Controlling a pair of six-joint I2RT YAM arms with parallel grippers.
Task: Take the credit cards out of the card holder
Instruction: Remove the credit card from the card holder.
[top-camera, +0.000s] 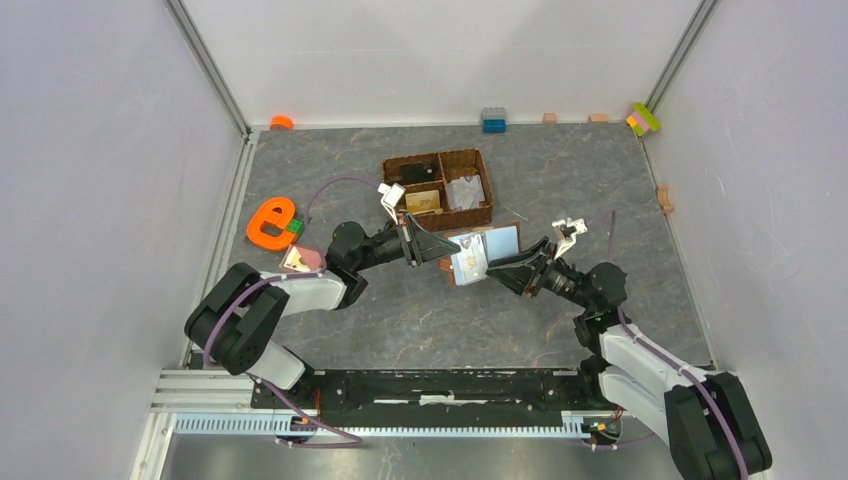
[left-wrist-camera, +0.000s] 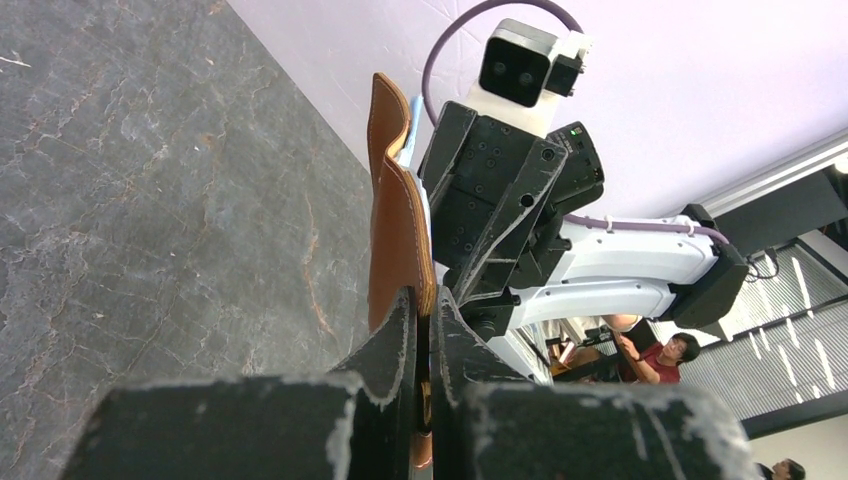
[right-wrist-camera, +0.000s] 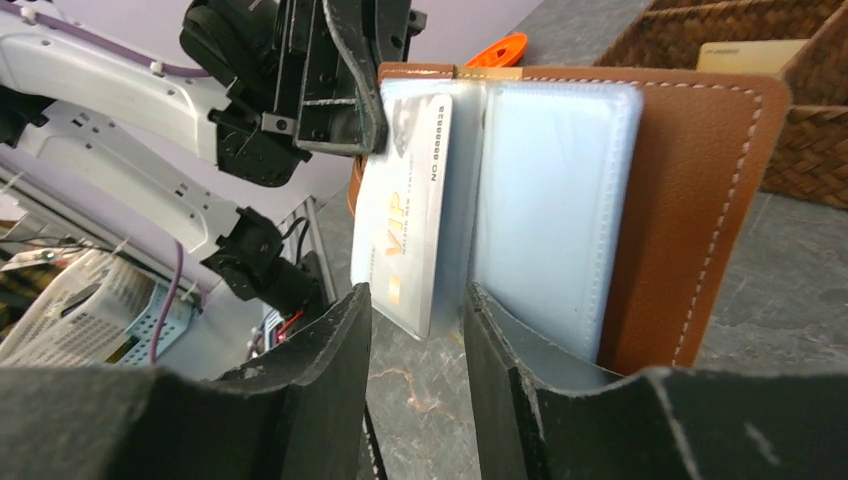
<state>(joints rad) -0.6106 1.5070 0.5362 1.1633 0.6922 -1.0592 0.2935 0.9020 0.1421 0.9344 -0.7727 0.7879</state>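
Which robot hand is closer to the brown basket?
Left. The left gripper pinches the card holder just in front of the basket; the right gripper is farther off, on the holder's other side.

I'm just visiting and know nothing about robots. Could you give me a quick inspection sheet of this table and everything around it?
Surface: dark grey stone-look table.
Job's things: wallet held open in the air; a pale card pokes out of its pocket; a gold card lies in the woven basket.
Clutter: orange toy near the left arm; toy blocks along the far edge.
Claws: left claw shut on the wallet's edge; right claw open at the pale card's end.
Cables: purple cables run along the arms.
Surroundings: pale walls on three sides.
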